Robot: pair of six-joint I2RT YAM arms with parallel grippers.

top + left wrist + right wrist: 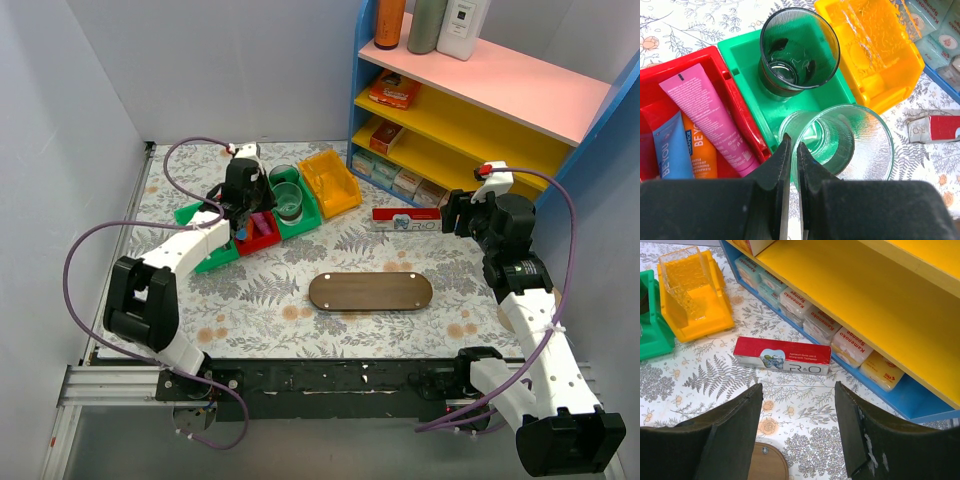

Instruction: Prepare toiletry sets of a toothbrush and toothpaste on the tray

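Note:
A magenta-pink toothpaste tube (705, 112) and a blue tube (672, 147) lie in the red bin (742, 110), beside an orange tube (701, 157). My left gripper (793, 142) hovers over the edge between the red and green bins (243, 222); its jaws are almost together with the rim of the clear glass cup between them. The dark-brown oval tray (370, 292) lies bare mid-table; its end shows in the right wrist view (767, 462). My right gripper (797, 387) is open and empty above the table, near a red toothpaste box (782, 355). No toothbrush is in view.
A green bin (745, 65) holds a dark glass cup (800, 50) and a clear glass cup (840, 142). A yellow bin (875, 55) stands to their right. A blue-and-yellow shelf (470, 110) with sponge packs (805, 315) stands at the back right.

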